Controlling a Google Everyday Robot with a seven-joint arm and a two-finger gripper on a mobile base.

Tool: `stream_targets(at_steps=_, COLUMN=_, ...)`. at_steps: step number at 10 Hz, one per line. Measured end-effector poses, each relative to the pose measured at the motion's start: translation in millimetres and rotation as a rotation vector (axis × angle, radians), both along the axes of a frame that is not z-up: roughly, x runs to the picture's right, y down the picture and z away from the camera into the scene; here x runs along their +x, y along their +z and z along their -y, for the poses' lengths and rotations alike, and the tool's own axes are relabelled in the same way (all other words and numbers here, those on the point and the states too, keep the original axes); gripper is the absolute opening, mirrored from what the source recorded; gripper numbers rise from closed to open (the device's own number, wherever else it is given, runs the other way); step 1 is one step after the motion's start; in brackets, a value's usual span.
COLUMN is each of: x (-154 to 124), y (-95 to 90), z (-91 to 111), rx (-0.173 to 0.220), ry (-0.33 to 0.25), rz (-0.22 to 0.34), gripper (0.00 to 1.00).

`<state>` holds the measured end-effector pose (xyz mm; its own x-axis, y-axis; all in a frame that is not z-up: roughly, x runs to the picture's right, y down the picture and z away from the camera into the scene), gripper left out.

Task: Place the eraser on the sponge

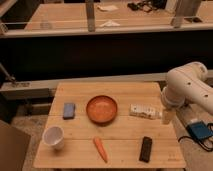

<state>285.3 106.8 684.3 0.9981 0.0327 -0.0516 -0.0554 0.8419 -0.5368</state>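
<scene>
The eraser (146, 148) is lying at lower right, and gripping across its narrow width is probably the surest hold. Above it the gripper (168, 116) is hanging by the right edge of the table (115, 91), how open I cannot tell. The sponge (69, 110) is sitting well apart at middle left.

This looks like a robotics lab set in an office space. A white robot arm (189, 87) stands at the right of a small wooden counter (120, 90), its claw (168, 116) hanging at the counter's right edge. Behind a dark partition (100, 52) run long wooden desks (70, 15) with papers (107, 7) and dark gear (142, 6). A cabled blue device (199, 131) lies on the floor.
</scene>
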Motion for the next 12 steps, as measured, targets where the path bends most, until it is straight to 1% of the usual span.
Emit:
stream_targets(at_steps=2, x=0.0, y=-0.6, z=0.8, rx=0.002, ry=-0.001, rz=0.000, gripper=0.80)
stream_targets(at_steps=3, x=-0.6, y=0.3, z=-2.3, rx=-0.001, ry=-0.008, rz=0.001, gripper=0.80)
stream_targets(at_steps=4, x=-4.9, y=5.5, z=-13.1, rx=-0.009, ry=-0.025, rz=0.010, gripper=0.80)
stream_targets(at_steps=6, x=-11.3, y=15.3, z=-26.0, rx=-0.018, ry=-0.048, rz=0.024, gripper=0.80)
stream_targets(at_steps=8, x=-12.4, y=14.1, z=-27.2, rx=-0.020, ry=-0.053, rz=0.025, gripper=0.80)
stream_targets(at_steps=10, x=-15.4, y=14.8, z=-31.3, rx=-0.026, ry=-0.069, rz=0.033, gripper=0.80)
stream_targets(at_steps=12, x=-20.9, y=26.7, z=-46.8, rx=-0.034, ry=-0.098, rz=0.052, gripper=0.80)
